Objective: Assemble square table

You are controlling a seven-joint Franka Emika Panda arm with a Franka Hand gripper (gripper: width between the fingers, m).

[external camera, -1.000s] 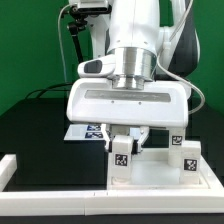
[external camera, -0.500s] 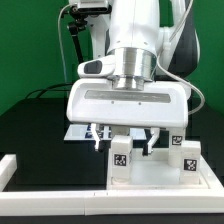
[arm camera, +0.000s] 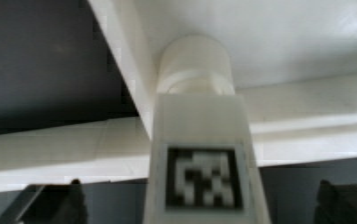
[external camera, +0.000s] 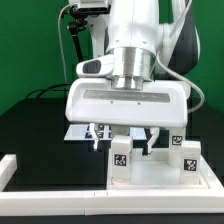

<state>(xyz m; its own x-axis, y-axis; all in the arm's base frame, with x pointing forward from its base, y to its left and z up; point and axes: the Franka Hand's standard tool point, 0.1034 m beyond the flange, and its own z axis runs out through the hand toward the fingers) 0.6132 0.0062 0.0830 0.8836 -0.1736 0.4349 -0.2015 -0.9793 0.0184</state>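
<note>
Presently we list one two-finger gripper (external camera: 122, 139), jaws spread wide, gripping nothing. Between its fingers we note a small white tagged block leg (external camera: 121, 158) upright on the white plastic square tabletop slab (external camera: 150, 174). A second tagged leg (external camera: 185, 157) sits at its 3 o'clock.

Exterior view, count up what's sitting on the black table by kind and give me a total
Tagged white legs: 3, one under the open hand, two toward the exterior view's right
Tabletop slab: 1
Marker board: 1
White border rails: 3 visible
Total: 8
</note>
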